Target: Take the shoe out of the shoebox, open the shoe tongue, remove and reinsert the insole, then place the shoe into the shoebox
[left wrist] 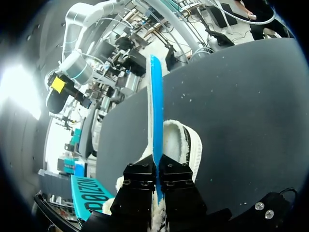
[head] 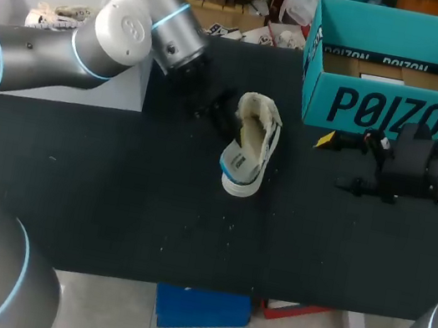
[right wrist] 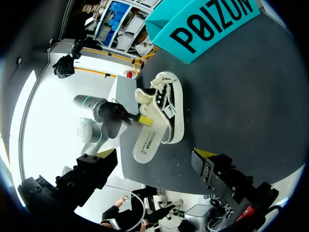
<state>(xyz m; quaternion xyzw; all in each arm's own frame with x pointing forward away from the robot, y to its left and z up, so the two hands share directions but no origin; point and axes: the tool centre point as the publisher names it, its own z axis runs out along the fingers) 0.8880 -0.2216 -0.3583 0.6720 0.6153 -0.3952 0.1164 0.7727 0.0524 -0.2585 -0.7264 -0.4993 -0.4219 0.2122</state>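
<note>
A white shoe (head: 251,148) lies on the black table, also seen as the shoe (right wrist: 164,104) in the right wrist view, resting on its sole. My left gripper (head: 220,111) is at the shoe's opening, shut on the insole (left wrist: 155,116), which shows edge-on with a blue face between the black fingers (left wrist: 140,181). From the right wrist the insole (right wrist: 147,140) sticks out of the shoe, pale with print. The teal shoebox (head: 389,113) stands at the back right, open. My right gripper (head: 346,163) hovers open to the right of the shoe, holding nothing.
A white open box (head: 88,86) stands at the back left under my left arm, with a pale object (head: 58,17) inside. The table's front edge (head: 206,287) runs below the shoe.
</note>
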